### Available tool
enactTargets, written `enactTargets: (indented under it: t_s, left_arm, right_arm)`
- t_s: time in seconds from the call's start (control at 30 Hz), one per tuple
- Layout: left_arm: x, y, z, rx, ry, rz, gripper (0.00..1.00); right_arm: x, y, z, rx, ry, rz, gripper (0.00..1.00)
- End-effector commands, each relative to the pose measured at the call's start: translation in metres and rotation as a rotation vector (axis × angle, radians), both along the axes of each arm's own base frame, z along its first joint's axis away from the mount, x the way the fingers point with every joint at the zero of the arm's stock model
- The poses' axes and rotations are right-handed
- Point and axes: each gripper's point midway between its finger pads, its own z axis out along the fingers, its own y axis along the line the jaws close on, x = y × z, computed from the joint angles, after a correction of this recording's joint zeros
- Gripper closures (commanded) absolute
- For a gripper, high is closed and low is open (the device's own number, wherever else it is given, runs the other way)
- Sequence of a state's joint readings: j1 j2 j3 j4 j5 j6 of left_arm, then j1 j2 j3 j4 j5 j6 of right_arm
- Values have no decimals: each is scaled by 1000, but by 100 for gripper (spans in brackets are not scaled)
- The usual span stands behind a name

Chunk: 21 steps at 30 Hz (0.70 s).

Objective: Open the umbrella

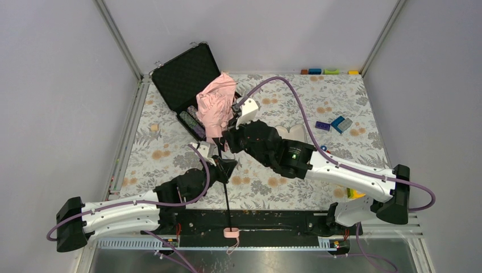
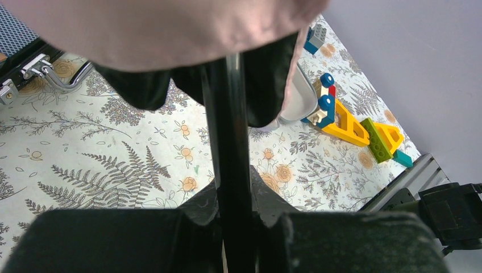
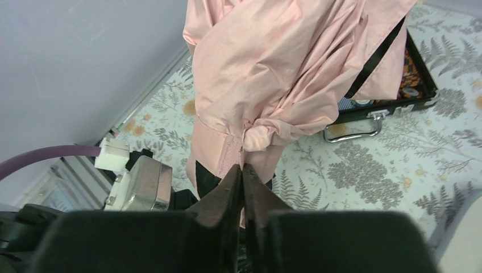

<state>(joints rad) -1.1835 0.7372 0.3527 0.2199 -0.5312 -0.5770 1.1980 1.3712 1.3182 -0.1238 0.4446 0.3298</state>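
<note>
The umbrella (image 1: pixel 216 105) is held slanting over the table, its pale pink canopy (image 3: pixel 273 68) still bunched, with black lining showing underneath. Its thin black shaft (image 1: pixel 227 196) runs down to a small pink handle (image 1: pixel 231 232) at the near edge. My left gripper (image 1: pixel 223 168) is shut on the shaft (image 2: pixel 230 142), with a finger pressing on each side just below the canopy (image 2: pixel 234 190). My right gripper (image 1: pixel 226 139) is at the canopy's lower edge. Its jaws (image 3: pixel 243 168) are pinched nearly together on a fold of pink fabric beside the closing strap (image 3: pixel 227 156).
An open black case (image 1: pixel 185 77) with items inside lies at the back left, its metal handle (image 3: pixel 352 131) facing the table. Toy bricks (image 1: pixel 341 124) lie on the right, coloured blocks (image 1: pixel 329 71) line the back edge, and a yellow brick build (image 2: pixel 347 128) sits near the right arm's base.
</note>
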Motion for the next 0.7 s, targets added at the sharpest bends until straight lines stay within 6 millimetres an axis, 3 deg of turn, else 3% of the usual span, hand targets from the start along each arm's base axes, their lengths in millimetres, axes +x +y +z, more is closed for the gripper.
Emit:
enactTargets:
  t_s: [0.0, 0.3, 0.43, 0.67]
  left_arm:
    - [6, -4, 39, -90, -67, 18, 100]
    - [7, 9, 44, -103, -84, 50, 100]
    - [4, 17, 61, -193, -98, 60, 100]
    - [3, 17, 66, -208, -97, 53, 100]
  right_arm:
    - [6, 2, 24, 30, -49, -29, 100]
    - [19, -18, 14, -24, -75, -129, 100]
    - [25, -27, 10, 16, -31, -143, 100]
    - [28, -31, 3, 50, 5, -145, 100]
